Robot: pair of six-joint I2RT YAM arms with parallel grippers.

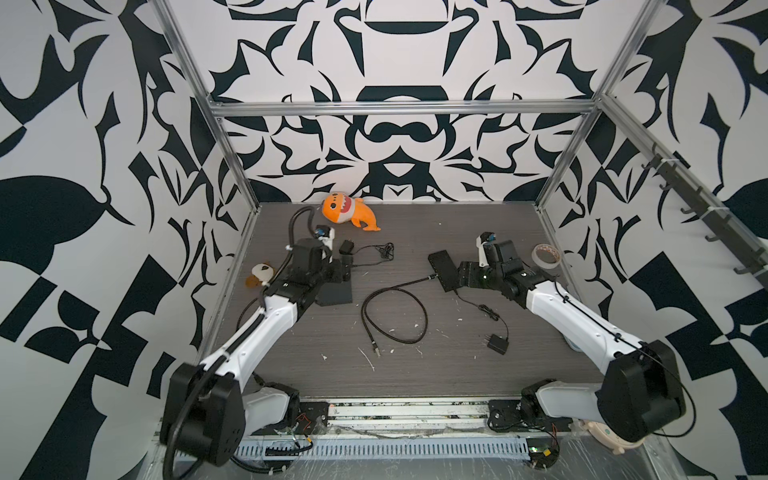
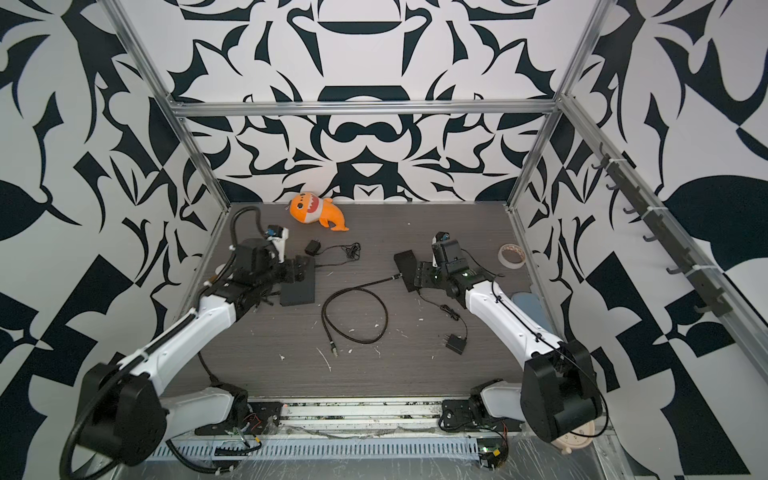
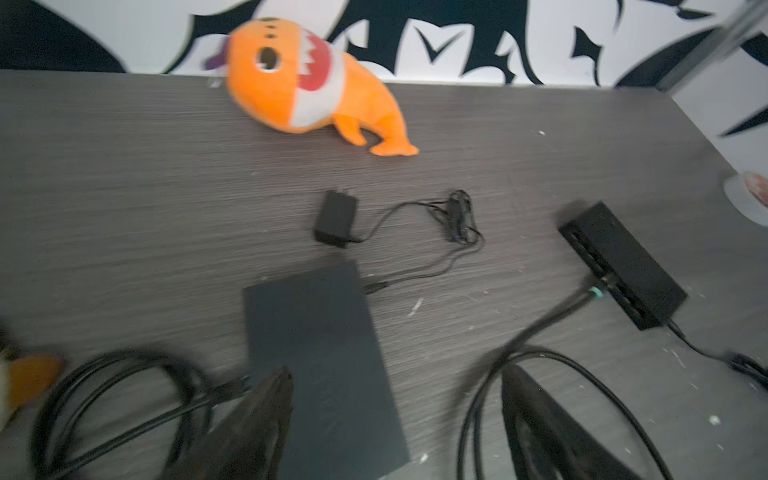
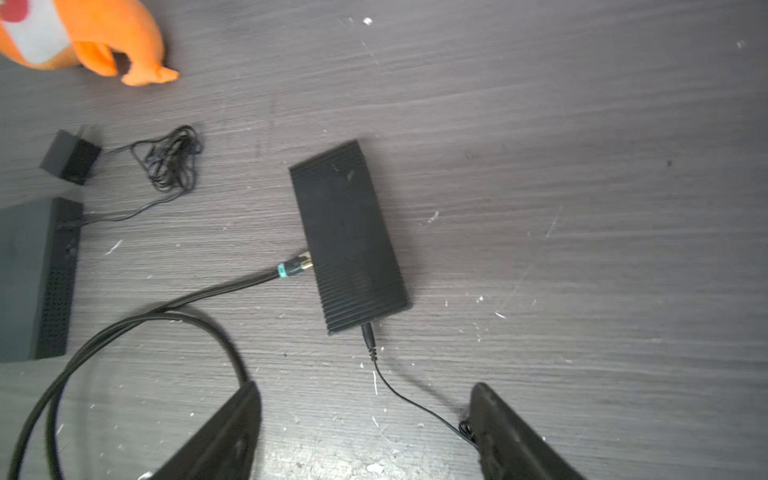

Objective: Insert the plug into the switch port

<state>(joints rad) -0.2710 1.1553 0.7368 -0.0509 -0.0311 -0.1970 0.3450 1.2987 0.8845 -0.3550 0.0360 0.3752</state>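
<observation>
On grey flecked desk [image 1: 415,374]: one switch [image 4: 349,237], plug [image 4: 295,266] seated in its side port; two cables [image 1: 395,316], one black box [image 3: 316,353], two adapters [image 1: 498,345] [image 1: 345,247], two plush toys [image 1: 349,212] [image 1: 262,274], one tape roll [image 1: 546,256]. Both hung released, empty: left hand [image 3: 397,374], right hand [image 4: 365,388]. Walls [image 1: 395,145] were patterned black-and-white.

In both top views the switch [image 1: 445,270] lies right of centre on the worktop [image 1: 457,374], with the plug [image 4: 296,265] in its left side and the cable [image 1: 363,313] looping from there toward the lower middle. A flat box [image 1: 334,293] lies left of centre, an adapter [image 1: 345,248] just above it. A plush fish [image 1: 349,210] sits at the worktop's upper edge, a tape roll [image 1: 546,256] at its right edge, and a second adapter [image 1: 498,345] below the switch.
</observation>
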